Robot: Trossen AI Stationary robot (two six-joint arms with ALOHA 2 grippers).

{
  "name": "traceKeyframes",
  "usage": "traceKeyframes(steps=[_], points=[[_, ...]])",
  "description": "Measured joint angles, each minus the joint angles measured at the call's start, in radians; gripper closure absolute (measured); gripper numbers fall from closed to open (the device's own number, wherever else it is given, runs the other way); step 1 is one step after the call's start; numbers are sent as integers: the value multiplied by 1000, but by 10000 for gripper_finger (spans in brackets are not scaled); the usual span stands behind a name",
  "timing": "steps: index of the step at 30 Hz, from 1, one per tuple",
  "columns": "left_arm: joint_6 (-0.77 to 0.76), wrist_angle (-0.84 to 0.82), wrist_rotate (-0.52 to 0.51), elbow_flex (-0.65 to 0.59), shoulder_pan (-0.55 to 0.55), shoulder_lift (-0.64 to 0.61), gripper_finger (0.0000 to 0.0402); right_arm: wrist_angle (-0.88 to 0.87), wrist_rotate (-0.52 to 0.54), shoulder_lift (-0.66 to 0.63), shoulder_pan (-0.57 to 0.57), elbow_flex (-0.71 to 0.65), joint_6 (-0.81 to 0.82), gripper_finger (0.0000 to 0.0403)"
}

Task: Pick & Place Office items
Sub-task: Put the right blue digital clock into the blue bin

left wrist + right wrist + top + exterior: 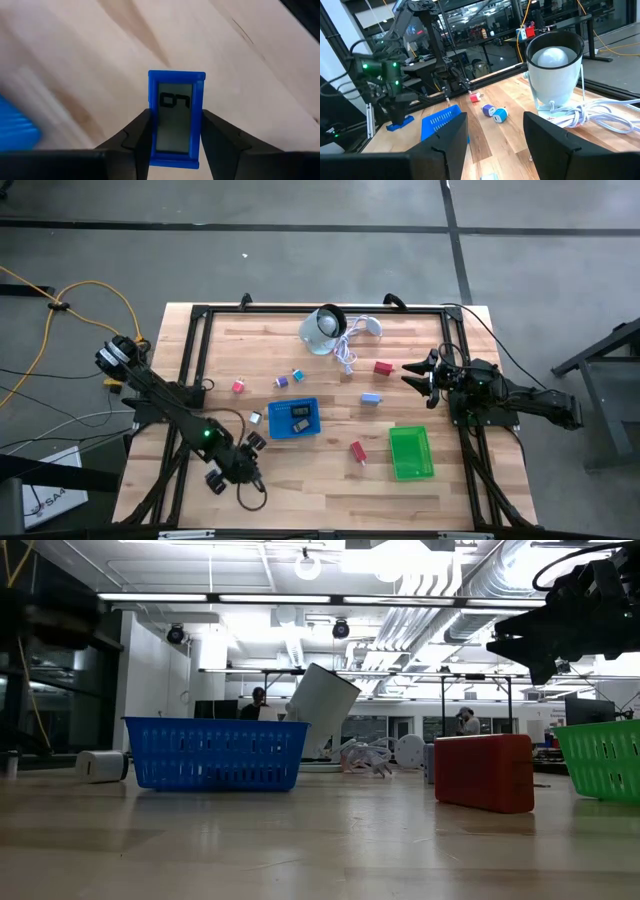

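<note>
The left gripper (pixel 172 145), at the lower left of the high view over the bench (pixel 310 480), has its jaws pinching a small blue-framed rectangle (pixel 176 117) by its long sides. The right gripper (pixel 418 372) waits at the right edge of the bench with jaws spread, holding nothing, just right of a red block (pixel 382 367). The blue basket (pixel 294 420) at centre holds two dark rectangles (pixel 300 418). The green basket (pixel 410 452) lies lower right, beside another red block (pixel 357 450).
</note>
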Motion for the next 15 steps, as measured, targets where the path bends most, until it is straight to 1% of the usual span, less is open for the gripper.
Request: traceKeyframes(steps=[4, 9, 15], points=[[40, -40, -5, 47, 84, -21, 265, 0, 0, 0, 0, 0, 0, 224], [92, -132, -8, 133, 223, -22, 265, 0, 1, 0, 0, 0, 0, 224], [152, -150, -14, 153, 410, -22, 265, 0, 1, 0, 0, 0, 0, 224]])
